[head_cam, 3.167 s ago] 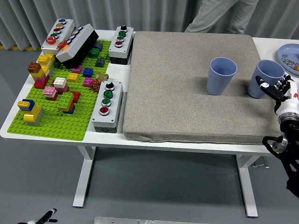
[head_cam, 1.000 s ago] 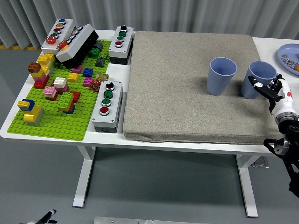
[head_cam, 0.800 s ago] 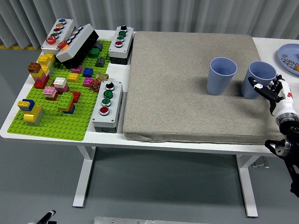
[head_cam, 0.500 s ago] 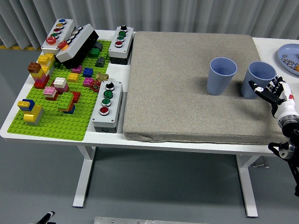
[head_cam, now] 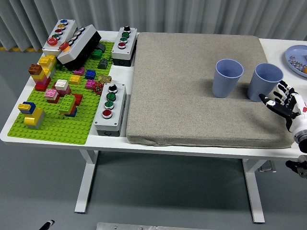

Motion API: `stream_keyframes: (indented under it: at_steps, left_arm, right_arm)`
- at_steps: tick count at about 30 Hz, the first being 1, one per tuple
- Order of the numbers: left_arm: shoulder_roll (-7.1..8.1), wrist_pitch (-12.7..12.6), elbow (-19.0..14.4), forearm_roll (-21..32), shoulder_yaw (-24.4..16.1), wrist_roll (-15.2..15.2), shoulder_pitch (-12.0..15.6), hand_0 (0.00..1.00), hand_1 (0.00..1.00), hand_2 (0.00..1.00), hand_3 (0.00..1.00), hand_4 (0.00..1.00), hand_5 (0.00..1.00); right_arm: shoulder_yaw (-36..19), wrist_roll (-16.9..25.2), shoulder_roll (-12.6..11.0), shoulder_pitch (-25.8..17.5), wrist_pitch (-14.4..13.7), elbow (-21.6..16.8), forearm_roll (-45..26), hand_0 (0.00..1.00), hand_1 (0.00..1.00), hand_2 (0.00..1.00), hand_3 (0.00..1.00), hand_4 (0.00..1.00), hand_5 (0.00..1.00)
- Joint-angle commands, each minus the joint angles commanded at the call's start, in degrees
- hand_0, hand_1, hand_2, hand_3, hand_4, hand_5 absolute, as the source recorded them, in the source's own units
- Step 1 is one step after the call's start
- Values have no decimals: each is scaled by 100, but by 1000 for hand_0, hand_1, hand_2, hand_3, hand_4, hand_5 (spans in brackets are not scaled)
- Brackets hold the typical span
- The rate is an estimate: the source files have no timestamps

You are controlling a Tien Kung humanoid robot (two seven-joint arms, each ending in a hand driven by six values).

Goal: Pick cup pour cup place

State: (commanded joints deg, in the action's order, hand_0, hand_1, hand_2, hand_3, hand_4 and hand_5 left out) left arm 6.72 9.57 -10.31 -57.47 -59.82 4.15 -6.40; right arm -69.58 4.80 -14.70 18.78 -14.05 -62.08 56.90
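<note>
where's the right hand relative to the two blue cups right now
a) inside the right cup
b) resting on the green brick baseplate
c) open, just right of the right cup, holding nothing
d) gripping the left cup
c: the right hand has its fingers spread beside the right cup, holding nothing, while the left cup stands apart, untouched, on the grey mat.
</note>
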Motion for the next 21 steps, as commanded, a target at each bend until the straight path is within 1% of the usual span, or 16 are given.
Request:
stream_keyframes:
  at_steps: [7,11,15,21]
  left_arm:
    - [3,-6,0,-20,-36,-7,-13,842,830,887,786,644,998]
    - [5,-11,0,-9,-47,-21,-30,844,831,888,785,645,998]
    - [15,-13,0,-14,-54,-25,-51,844,831,888,785,645,998]
    - [31,-19,0,-19,-69,-25,-67,843,831,888,785,645,998]
  right_arm:
    - [-123,-32,-20,24,14,-58,54,952,894,966,945,876,423]
    - [-214,-48,-95,158,5,-28,61,951,893,965,943,877,427]
    - [-292,-87,-251,422,1,20,51,951,893,965,943,877,427]
    - [-252,-141,-452,681,-3,1,48,952,892,966,942,876,428]
